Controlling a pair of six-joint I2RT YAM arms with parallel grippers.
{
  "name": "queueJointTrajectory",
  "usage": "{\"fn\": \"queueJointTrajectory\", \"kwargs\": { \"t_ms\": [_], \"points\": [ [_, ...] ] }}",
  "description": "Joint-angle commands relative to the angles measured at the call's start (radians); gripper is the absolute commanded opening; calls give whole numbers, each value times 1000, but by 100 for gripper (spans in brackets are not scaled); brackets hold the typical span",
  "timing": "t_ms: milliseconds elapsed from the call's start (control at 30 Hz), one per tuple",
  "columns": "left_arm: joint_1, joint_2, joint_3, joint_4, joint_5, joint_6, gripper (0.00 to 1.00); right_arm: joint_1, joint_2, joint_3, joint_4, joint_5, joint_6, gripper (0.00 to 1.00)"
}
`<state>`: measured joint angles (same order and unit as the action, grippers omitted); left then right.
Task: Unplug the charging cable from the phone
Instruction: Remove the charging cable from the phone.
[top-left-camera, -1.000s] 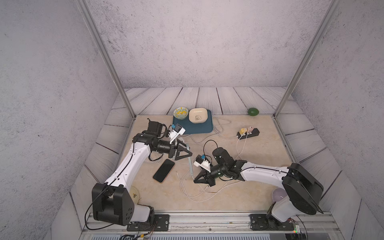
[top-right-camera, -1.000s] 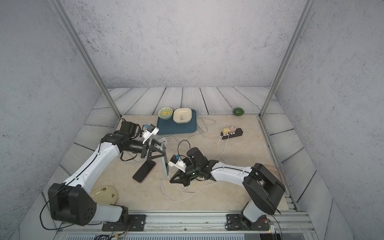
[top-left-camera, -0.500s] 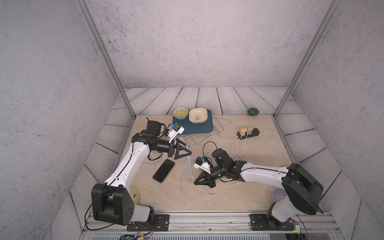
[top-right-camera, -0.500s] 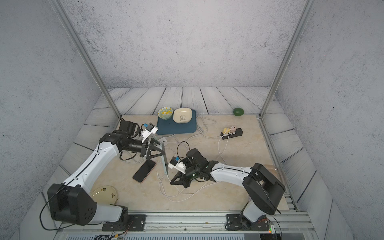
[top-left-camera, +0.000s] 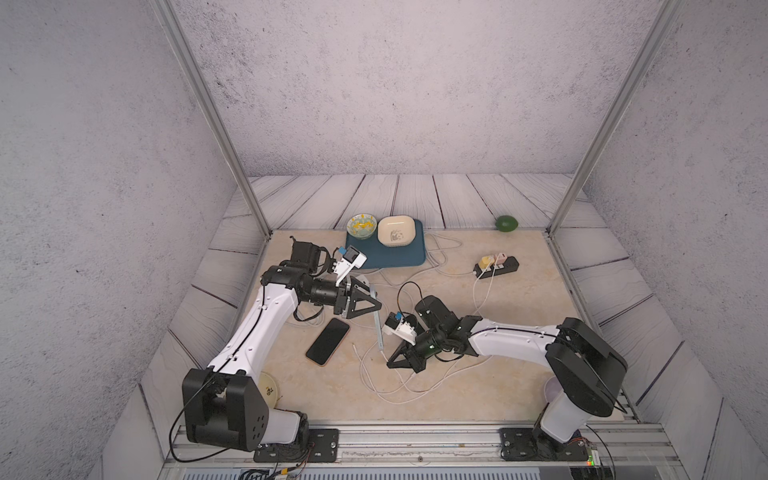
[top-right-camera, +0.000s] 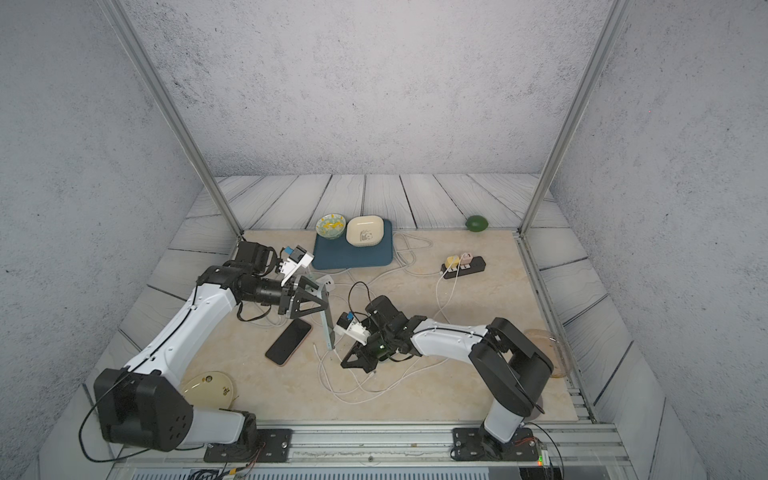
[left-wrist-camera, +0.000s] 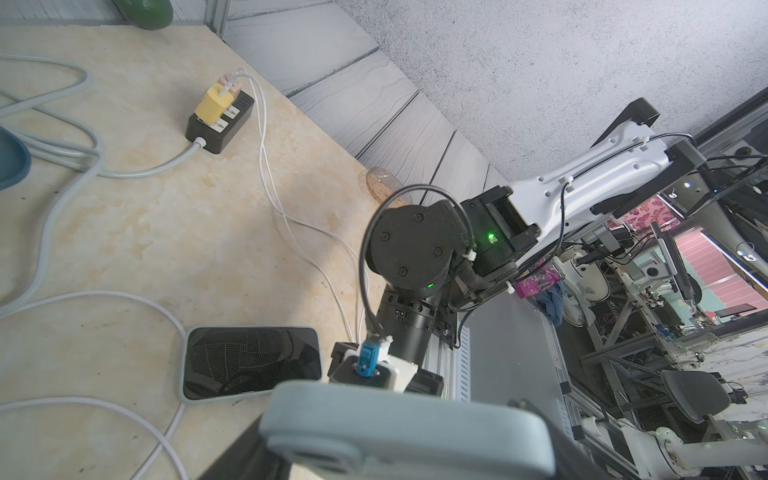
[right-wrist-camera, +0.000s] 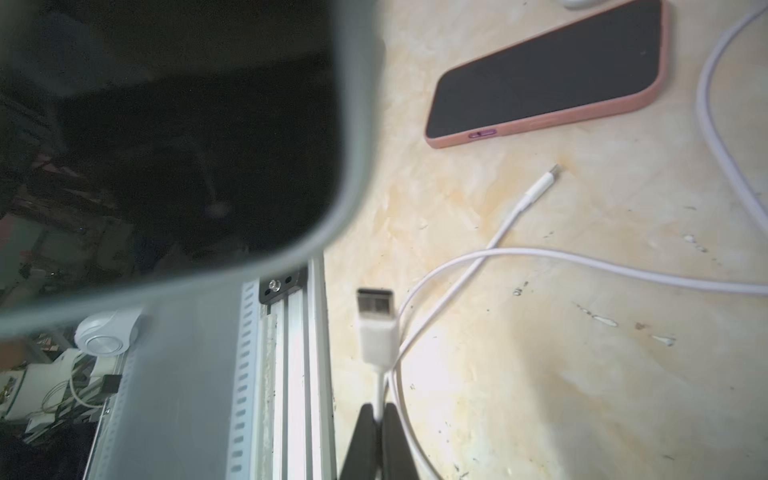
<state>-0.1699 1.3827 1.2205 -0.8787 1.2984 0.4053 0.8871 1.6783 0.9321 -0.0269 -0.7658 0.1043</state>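
My left gripper (top-left-camera: 376, 305) is shut on the phone (top-left-camera: 377, 328), a grey-cased one held on edge above the table in both top views (top-right-camera: 328, 332). Its grey back fills the lower left wrist view (left-wrist-camera: 407, 428), hiding the fingers. My right gripper (right-wrist-camera: 376, 409) is shut on the white charging cable just behind its plug (right-wrist-camera: 376, 328). The plug stands free in the air, a short gap from the phone's lower end (right-wrist-camera: 349, 174). In both top views the right gripper (top-right-camera: 345, 365) sits low, just right of the phone's bottom tip.
A pink-cased phone (top-left-camera: 328, 341) lies flat left of the held one, a loose cable end (right-wrist-camera: 540, 187) beside it. A pale-cased phone (left-wrist-camera: 251, 361) lies on the table. White cable loops (top-left-camera: 395, 386) trail to a black power strip (top-left-camera: 498, 266). A blue mat (top-left-camera: 395, 253) carries two bowls.
Very little differs. My right gripper has come down slightly with the cable. The left arm holds the phone in almost the same place.
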Motion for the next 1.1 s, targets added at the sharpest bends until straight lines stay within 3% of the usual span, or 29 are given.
{"fn": "queueJointTrajectory", "kwargs": {
  "t_ms": [0, 167, 500, 1067],
  "points": [
    [7, -28, 32, -23, 64, 28, 24, 4, 33, 48, -52, 134, 59, 7],
    [7, -30, 30, -34, 65, 43, 24, 1, 84, 114, -108, 274, 145, 7],
    [7, -31, 31, -58, 73, 71, 25, 1, 171, 232, -272, 414, 189, 14],
    [7, -29, 29, -85, 73, 110, 25, -97, -12, 186, -248, 272, 172, 30]
  ]
}}
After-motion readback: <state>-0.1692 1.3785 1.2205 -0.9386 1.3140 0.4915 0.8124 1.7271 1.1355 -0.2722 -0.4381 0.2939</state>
